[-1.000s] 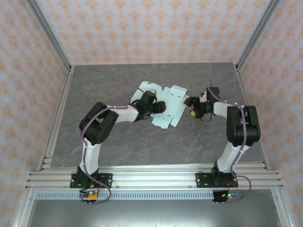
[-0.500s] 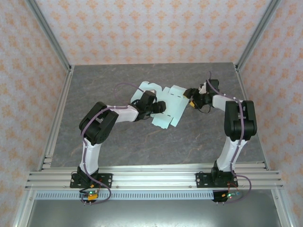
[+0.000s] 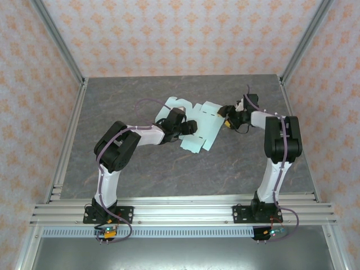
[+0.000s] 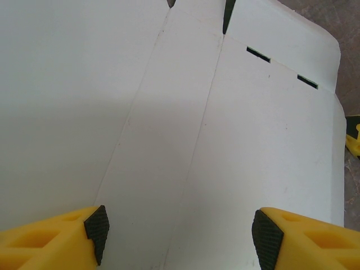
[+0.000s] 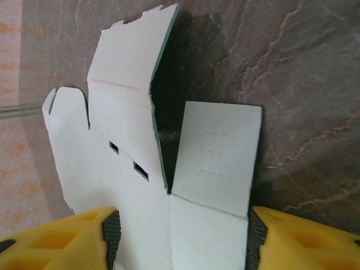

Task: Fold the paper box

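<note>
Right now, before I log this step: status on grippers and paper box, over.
Left gripper open, over the paper box. Right gripper open, straddling its end flap. Box unfolded, one panel tilted up. Nothing in the way.

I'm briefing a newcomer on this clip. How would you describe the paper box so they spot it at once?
On the grey table, look at the far middle, between the left gripper and the right gripper. The paper box lies there: a thin pale sheet with cut flaps and four slots, unlike the yellow-fingered grippers.
</note>
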